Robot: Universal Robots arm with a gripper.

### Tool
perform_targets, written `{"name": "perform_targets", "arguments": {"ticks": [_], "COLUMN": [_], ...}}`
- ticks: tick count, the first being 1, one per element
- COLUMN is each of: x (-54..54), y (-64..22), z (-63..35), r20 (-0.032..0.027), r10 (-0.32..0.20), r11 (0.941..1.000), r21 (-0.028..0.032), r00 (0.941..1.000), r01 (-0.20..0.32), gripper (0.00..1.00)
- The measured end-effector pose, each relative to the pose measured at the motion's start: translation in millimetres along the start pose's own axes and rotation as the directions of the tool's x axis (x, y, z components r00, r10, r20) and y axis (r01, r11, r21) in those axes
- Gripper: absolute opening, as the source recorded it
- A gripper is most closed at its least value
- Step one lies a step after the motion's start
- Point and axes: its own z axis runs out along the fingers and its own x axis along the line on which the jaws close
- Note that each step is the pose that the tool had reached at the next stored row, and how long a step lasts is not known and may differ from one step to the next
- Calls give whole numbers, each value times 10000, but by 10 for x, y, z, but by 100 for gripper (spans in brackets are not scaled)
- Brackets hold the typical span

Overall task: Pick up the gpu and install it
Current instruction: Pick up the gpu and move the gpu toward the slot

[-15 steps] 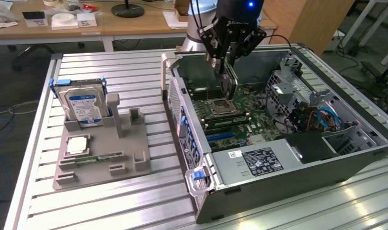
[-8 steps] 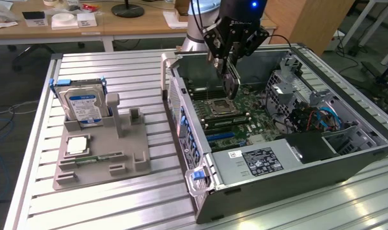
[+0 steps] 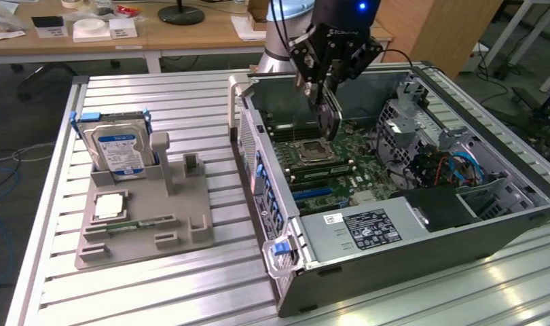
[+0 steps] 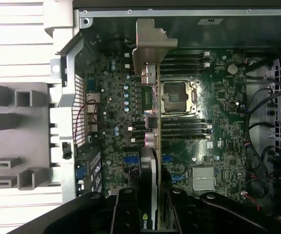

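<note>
My gripper hangs over the open computer case, shut on the gpu. The card is dark and thin and points down toward the green motherboard, just above the processor socket. In the wrist view the gpu appears edge-on, its silvery bracket at the far end, crossing the motherboard beside the socket. The black fingers clamp it from both sides. The card is above the board; I cannot tell whether it touches a slot.
A grey fixture on the slatted aluminium table holds a hard drive with a blue-white label, a square chip and a green memory stick. The case holds a power supply and a drive cage with cables.
</note>
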Motion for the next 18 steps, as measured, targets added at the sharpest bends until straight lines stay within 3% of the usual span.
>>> {"name": "perform_targets", "arguments": {"ticks": [18], "x": [-380], "y": [22], "z": [10], "r20": [0], "r10": [0], "r11": [10000], "r21": [1], "r00": [10000], "r01": [0], "gripper": [27]}}
